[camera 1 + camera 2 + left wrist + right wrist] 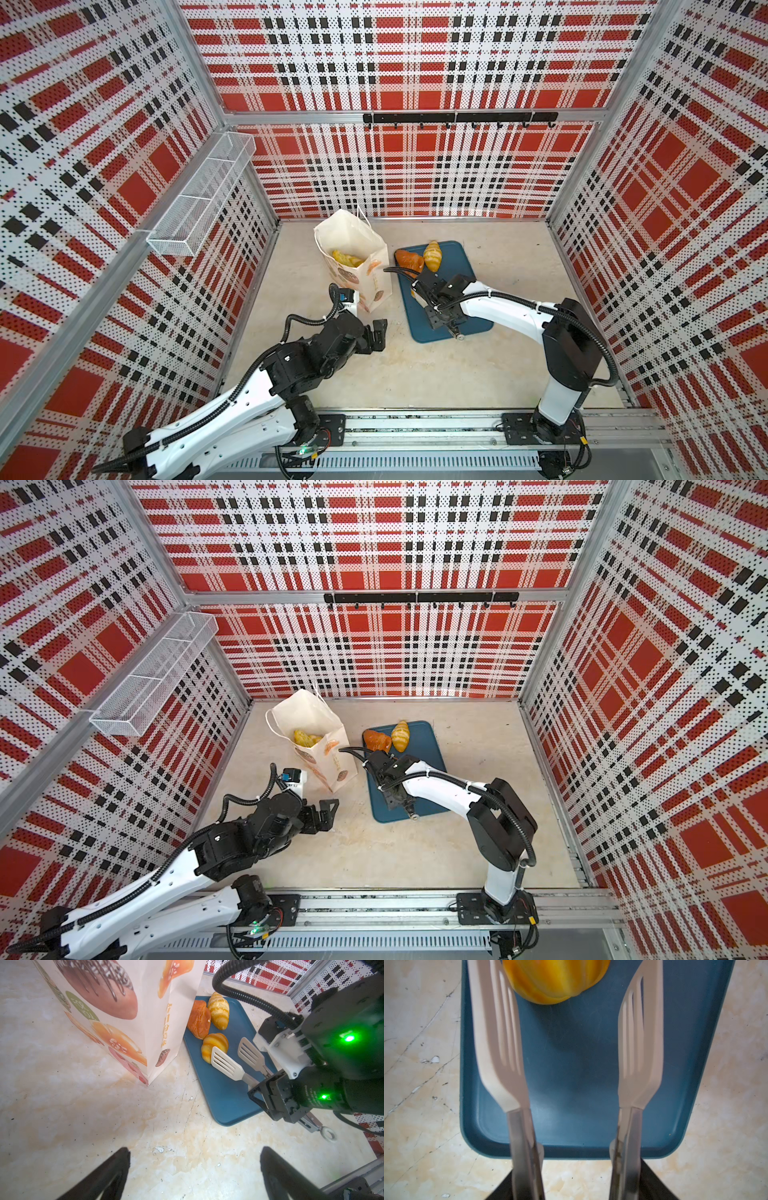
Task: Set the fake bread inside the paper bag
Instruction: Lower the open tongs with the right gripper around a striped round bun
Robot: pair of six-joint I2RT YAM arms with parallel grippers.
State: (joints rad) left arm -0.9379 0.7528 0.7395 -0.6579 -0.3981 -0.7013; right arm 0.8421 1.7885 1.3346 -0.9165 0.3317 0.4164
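The fake bread is split: several yellow pieces (347, 258) already lie inside the paper bag (376, 286), which stands upright and open on the table (415, 374), far and left of centre. Three more remain on the blue tray (226, 1095) just to its right. At the tray's far end a brown piece (198, 1019) and a striped croissant (219, 1011) lie side by side, and a round striped bun (215, 1047) sits just nearer; that is the one I'm after. My right tool (442, 318) is clamped on the handles of slotted tongs (225, 1064), whose blades stand spread and hold nothing. The bun lies at the blade tips, closer to one blade, and I cannot tell whether it touches. My left tool (195, 1168) is wide open and empty, high over bare table by the bag's near corner. I judge this the approach for the next pickup. I need to push the tongs farther so both blades straddle the bun, then squeeze. After that I must lift above the bag's rim before swinging left, without knocking the light bag over.
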